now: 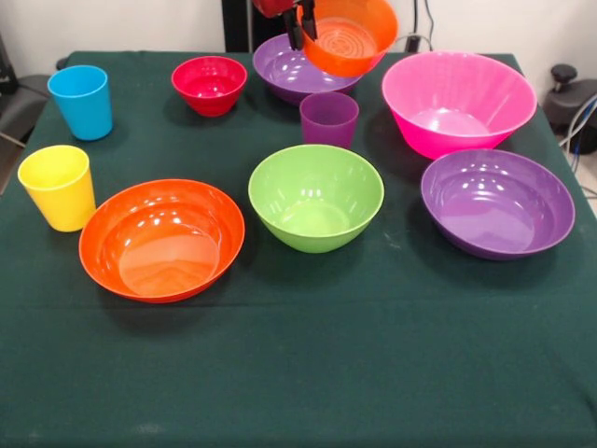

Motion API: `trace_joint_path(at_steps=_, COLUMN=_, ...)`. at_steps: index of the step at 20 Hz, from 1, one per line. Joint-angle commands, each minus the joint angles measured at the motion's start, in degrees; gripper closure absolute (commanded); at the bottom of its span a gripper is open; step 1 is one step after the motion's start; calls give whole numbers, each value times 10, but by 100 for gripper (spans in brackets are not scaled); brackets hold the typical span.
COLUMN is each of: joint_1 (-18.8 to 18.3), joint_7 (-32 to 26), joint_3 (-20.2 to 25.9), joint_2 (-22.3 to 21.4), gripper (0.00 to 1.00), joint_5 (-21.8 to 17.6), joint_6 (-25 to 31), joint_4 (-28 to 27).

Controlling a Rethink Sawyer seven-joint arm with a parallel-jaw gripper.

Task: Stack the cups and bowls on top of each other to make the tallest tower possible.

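The end effector (301, 28) grips the small orange bowl's (350, 35) rim. The bowl hangs tilted above a purple bowl (289, 70).

1. A dark green tablecloth (308, 373) covers the table and fills most of the view; its front part lies bare.
2. Beyond the tablecloth's far edge stands a pale wall (112, 23).
3. A black upright post (236, 25) rises against that wall, just past the tablecloth's far edge.
4. Off the tablecloth's right side sits dark equipment with a round black knob (563, 73) on top.
5. Off the tablecloth's left side, a dark grey object (17, 107) shows partly.
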Motion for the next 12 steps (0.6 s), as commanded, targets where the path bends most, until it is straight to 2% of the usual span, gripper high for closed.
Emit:
trace_joint_path(at_steps=1, joint_1=21, joint_7=-90, joint_3=1, joint_2=32, gripper=100, joint_5=-21, joint_6=-48, joint_4=-16)
trace_joint_path(at_steps=8, joint_1=36, joint_7=-89, joint_3=-13, joint_2=61, gripper=100, joint_5=-46, joint_6=-83, joint_4=-44)
trace_joint_path(at_steps=12, joint_1=42, joint_7=-93, joint_3=-15, joint_2=69, gripper=100, joint_5=-47, joint_6=-90, joint_4=-59)
